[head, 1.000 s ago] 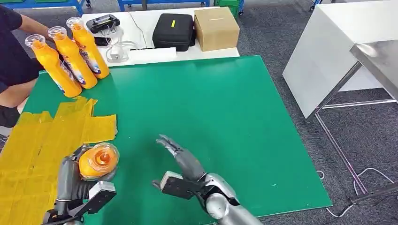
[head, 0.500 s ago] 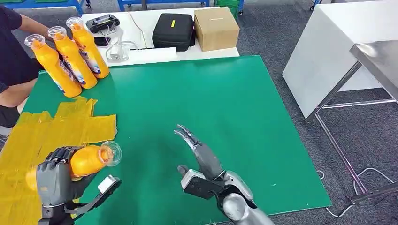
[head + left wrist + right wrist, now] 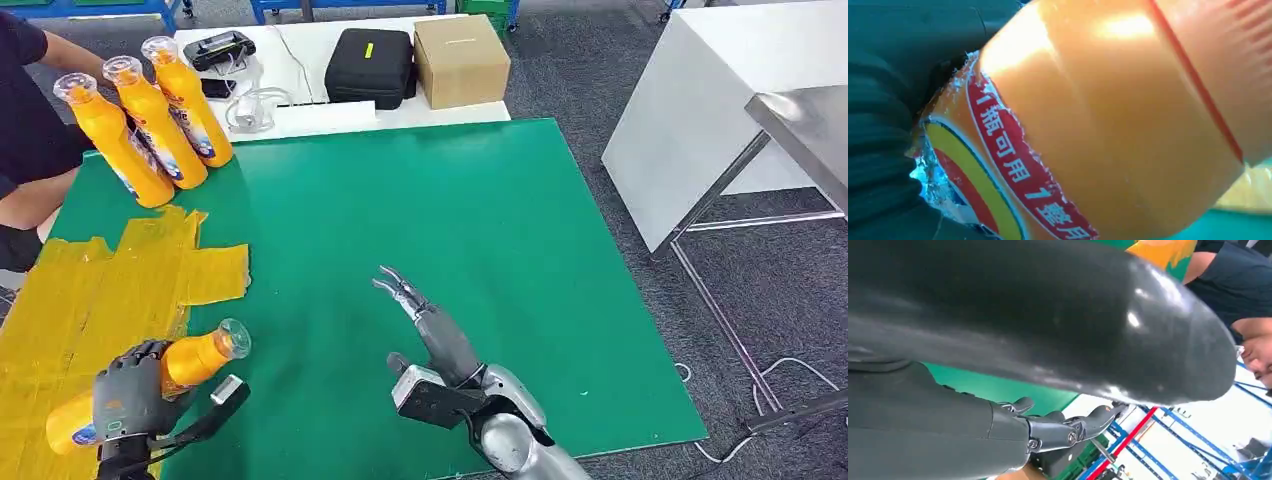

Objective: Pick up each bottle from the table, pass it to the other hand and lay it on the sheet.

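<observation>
Left fingers: the left hand (image 3: 128, 398) wraps the body of an orange bottle (image 3: 160, 380), gripping it over the label; in the left wrist view the bottle (image 3: 1108, 125) sits pressed against the palm.
Bottle: nearly on its side, cap toward the table's middle, base toward the near left corner, low over the yellow sheet (image 3: 90, 290); I cannot tell whether it touches the sheet.
Right fingers: the right hand (image 3: 430, 330) holds nothing, fingers straight and apart, above the green table (image 3: 480, 230) near its front edge.
Roll risk: a round bottle let go on its side may roll off the sheet toward the near edge.
Snag risk: the sheet looks crinkled, so fingers drawing away could drag it.
Waiting bottles: three bottles (image 3: 150, 120) stand at the far left corner, beside a person (image 3: 30, 120); a wide swing could tip them.
</observation>
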Controlling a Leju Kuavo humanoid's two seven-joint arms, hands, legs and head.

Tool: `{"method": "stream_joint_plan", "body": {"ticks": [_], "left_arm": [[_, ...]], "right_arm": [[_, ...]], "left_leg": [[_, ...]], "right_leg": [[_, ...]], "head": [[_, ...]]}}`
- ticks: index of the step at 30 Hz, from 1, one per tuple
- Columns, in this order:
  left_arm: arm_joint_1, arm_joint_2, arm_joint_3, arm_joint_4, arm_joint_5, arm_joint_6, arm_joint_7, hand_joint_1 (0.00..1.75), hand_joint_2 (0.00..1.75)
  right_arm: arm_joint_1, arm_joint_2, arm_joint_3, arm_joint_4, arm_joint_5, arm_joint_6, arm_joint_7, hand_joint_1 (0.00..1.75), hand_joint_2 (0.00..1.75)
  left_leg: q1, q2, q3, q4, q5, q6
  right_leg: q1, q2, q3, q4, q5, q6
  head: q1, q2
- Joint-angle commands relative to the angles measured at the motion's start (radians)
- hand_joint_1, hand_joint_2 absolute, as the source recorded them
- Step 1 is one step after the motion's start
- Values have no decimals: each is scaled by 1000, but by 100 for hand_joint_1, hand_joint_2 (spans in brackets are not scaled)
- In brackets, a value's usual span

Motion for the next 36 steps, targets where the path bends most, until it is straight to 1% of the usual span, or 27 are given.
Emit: {"method": "stream_joint_plan", "body": {"ticks": [1, 5, 19, 21, 23, 25, 27, 29, 30, 32, 33, 36], "left_arm": [[-47, -47, 38, 149, 1, -18, -59, 175, 175], [-47, -47, 38, 149, 1, -18, -59, 175, 175], [-47, -47, 38, 149, 1, -18, -59, 175, 175], [-42, -57, 58, 140, 1, -32, -94, 175, 175], [-40, -59, 55, 137, 1, -35, -97, 175, 175], [-35, -106, 110, 126, 1, -29, -168, 175, 175], [-36, -123, 131, 121, 1, -45, -211, 175, 175], [-40, -132, 142, 126, 1, -61, -226, 175, 175], [-39, -142, 150, 126, 11, -75, -251, 0, 175], [-38, -143, 153, 127, 19, -83, -261, 0, 175], [-34, -138, 144, 118, 30, -71, -286, 0, 0], [-11, -142, 138, 79, 23, -59, -298, 0, 0]], "right_arm": [[-23, -19, 6, 24, 3, 6, -2, 0, 0], [-23, -19, 6, 24, 3, 6, -2, 0, 0], [-23, -19, 6, 24, 3, 6, -2, 0, 0], [-22, -18, 4, 24, 4, 6, -1, 0, 0], [-22, -19, 4, 24, 5, 7, -1, 0, 0], [-22, -17, 1, 26, 7, 8, 0, 0, 0], [-23, -15, 1, 31, 10, 10, 0, 0, 0], [-26, -10, 1, 37, 11, 11, 1, 0, 0], [-23, -8, -1, 36, 12, 12, 1, 0, 0], [-24, -5, -2, 40, 13, 13, 2, 0, 0], [-24, -5, -3, 42, 13, 13, 2, 0, 0], [-22, -9, -10, 50, 1, 24, 2, 0, 0]], "left_leg": [[0, -4, 2, -1, 0, -1], [1, -2, 3, -1, 0, -1], [1, -2, 5, -1, 1, -1], [2, -3, 6, -1, 0, -2], [2, -3, 7, 0, -1, -2], [2, -3, 6, -1, 0, -2], [2, -3, 6, 0, -1, -2], [2, -3, 6, 0, 0, -2], [1, -3, 5, -1, 1, -1], [2, -3, 5, -1, 0, -1], [1, -4, 5, -1, 0, -1], [1, -3, 6, -1, 0, -1]], "right_leg": [[0, -2, 3, -1, -1, -1], [1, 0, 4, -1, 0, -2], [1, 0, 5, 0, 0, -1], [2, 0, 6, 0, -1, -2], [2, 1, 6, 0, -1, -3], [2, 0, 6, 0, -1, -2], [2, 0, 7, 0, -1, -2], [2, 0, 6, 0, -1, -2], [1, 0, 5, 0, 0, -1], [2, 0, 6, 0, 0, -2], [1, -1, 6, 0, -1, -2], [1, 1, 6, 0, -1, -2]], "head": [[0, 0], [0, 0], [0, 0], [0, 0], [0, 0], [0, 0], [0, 0], [0, 0], [0, 0], [0, 0], [0, 0], [0, 0]]}}
